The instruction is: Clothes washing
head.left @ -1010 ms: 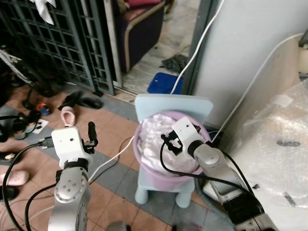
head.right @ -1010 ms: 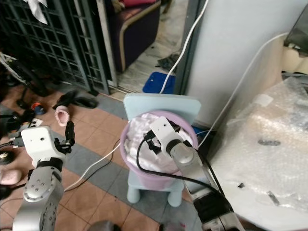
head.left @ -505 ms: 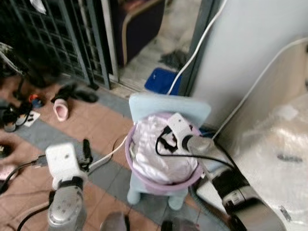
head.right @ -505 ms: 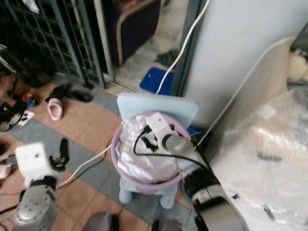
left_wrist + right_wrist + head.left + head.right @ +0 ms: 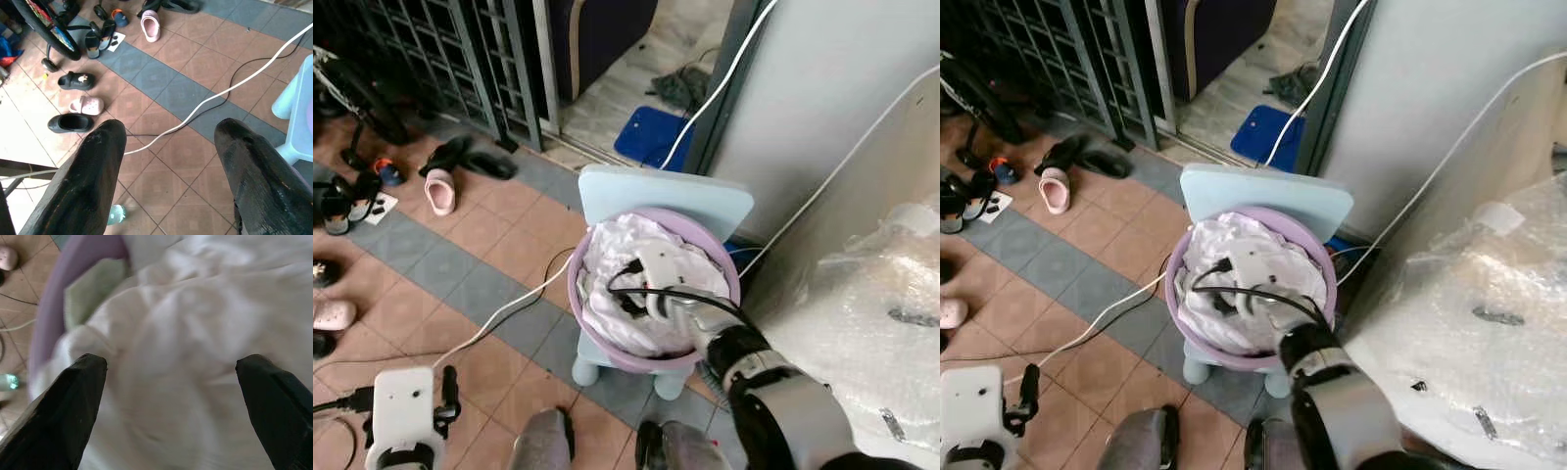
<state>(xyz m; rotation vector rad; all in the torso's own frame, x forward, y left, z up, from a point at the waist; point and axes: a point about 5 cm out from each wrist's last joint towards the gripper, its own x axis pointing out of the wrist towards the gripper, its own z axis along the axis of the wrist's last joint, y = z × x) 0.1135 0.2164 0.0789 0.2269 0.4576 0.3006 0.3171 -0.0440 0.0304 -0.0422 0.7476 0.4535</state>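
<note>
One purple basin holds one heap of white laundry, on one pale blue chair. One blue mat lies by the doorway. Two white cables run past. Two pincers.

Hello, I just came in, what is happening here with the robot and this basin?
The robot is bent over a purple basin full of white clothes, which stands on a small light-blue chair. Its right gripper is open and reaches down over the pile; nothing is grasped yet. The left gripper is also open and hangs idle on the robot's left side, over the tiled floor, where a white cable runs. Shoes lie near the metal gate.
</note>
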